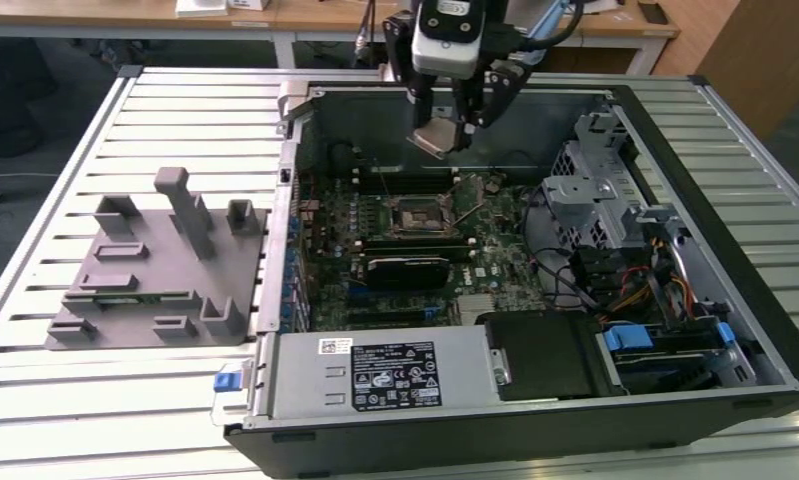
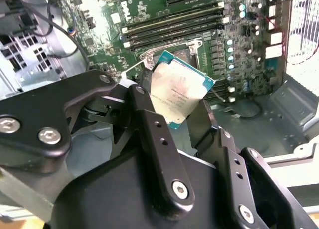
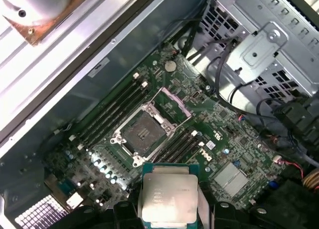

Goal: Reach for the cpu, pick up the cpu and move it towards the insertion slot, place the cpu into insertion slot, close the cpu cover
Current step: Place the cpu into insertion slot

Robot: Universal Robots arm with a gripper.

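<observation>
My gripper (image 1: 450,125) hangs over the far side of the open computer case, shut on the cpu (image 1: 439,138), a flat silvery square with a green rim. In both wrist views the cpu (image 2: 179,92) (image 3: 168,201) sits clamped by its edges between the black fingers (image 2: 149,124). The insertion slot (image 1: 417,217) (image 3: 142,132) lies below on the green motherboard (image 1: 506,255), bare and dark inside its metal rim. The cpu cover (image 3: 172,100) stands swung up beside the slot. In the second wrist view the cpu hides most of the slot.
Long black memory slots (image 3: 107,114) flank the socket, and a black heatsink block (image 1: 406,268) lies nearer the camera. A drive cage (image 1: 599,190) and cables fill the exterior view's right. Grey fixture blocks (image 1: 146,270) stand on the slatted table (image 1: 52,180) outside the case.
</observation>
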